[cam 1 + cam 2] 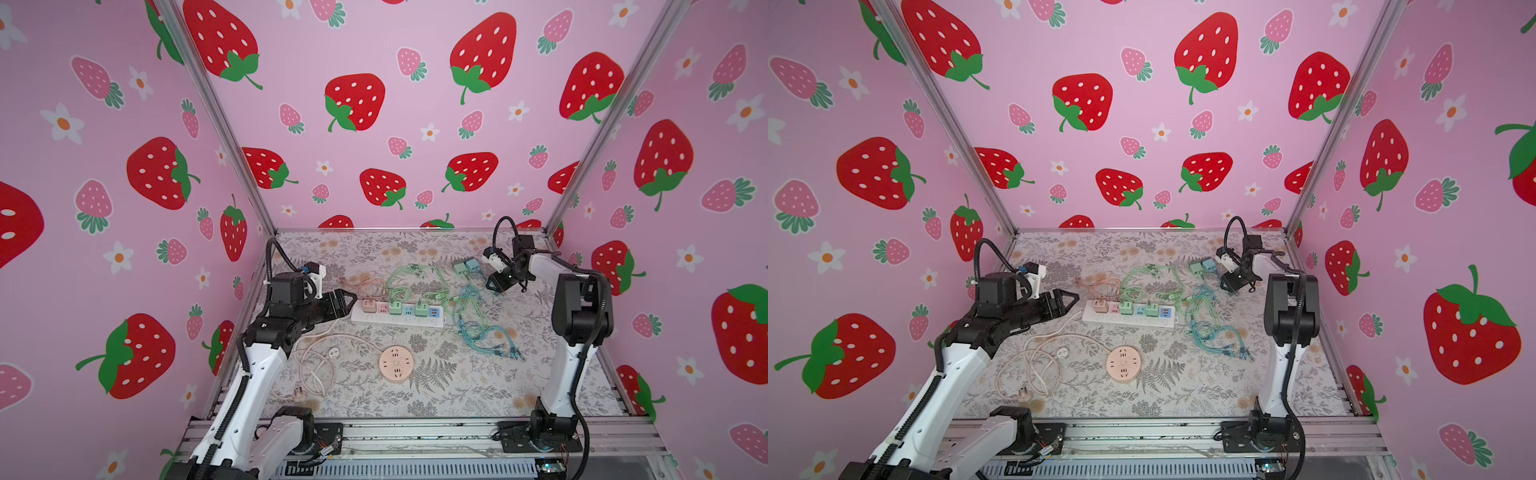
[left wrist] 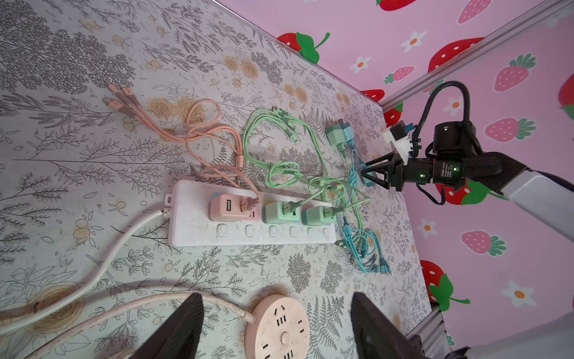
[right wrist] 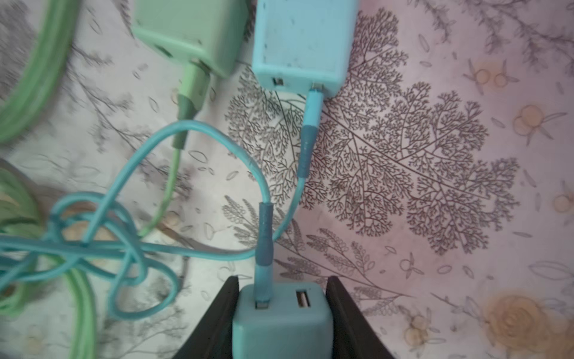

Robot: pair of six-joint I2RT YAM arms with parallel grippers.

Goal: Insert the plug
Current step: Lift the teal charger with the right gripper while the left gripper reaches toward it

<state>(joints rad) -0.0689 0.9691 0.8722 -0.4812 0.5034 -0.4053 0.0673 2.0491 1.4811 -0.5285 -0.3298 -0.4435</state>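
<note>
We see the right gripper [image 3: 282,287] closed narrowly on the teal plug [image 3: 281,323], its black fingers [image 3: 217,310] pressing the cube's two sides, and a teal cable [image 3: 264,236] seated in one of its two USB ports. The plug sits at the far right of the table [image 1: 478,386], just in front of a loose green charger [image 3: 192,34] and a light blue charger [image 3: 306,43] lying side by side, and well apart from the white power strip [image 1: 374,319]. Whether it touches the table we cannot tell. The left gripper [image 2: 276,295] hangs with its jaws wide and nothing between them, near the strip's left end, with the round pink socket [image 1: 396,364] on the table nearby
</note>
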